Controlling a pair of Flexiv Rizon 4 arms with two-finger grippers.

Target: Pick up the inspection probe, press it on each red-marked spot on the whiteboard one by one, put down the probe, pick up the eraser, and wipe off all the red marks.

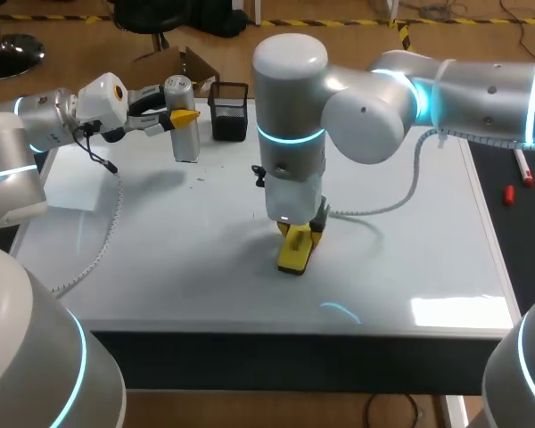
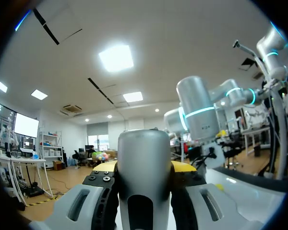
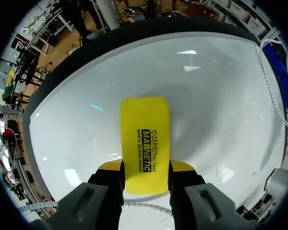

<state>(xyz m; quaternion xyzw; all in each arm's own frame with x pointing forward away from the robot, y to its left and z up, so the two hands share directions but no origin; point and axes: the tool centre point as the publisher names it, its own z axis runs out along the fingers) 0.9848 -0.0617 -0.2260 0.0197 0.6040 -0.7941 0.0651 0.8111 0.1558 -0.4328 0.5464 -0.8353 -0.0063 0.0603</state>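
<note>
Head view: my right hand [image 1: 300, 234] is clenched on the eraser [image 1: 292, 257], flat at the middle of the whiteboard [image 1: 410, 267], long axis toward the near edge, open board around it; my left hand [image 1: 180, 118] grips the probe [image 1: 187, 143] upright near the far-left corner, beside a black cup [image 1: 229, 114]. Left wrist: probe [image 2: 144, 153] clamped between both fingers. Right wrist: eraser [image 3: 145, 129] runs ahead of the fingers; I see no red marks.

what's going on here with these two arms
The right pincer is shut on the yellow eraser, holding it flat on the middle of the whiteboard. The left pincer is shut on the silver probe, which is upright near the board's far left corner, beside a black box. No red marks show on the board.
</note>
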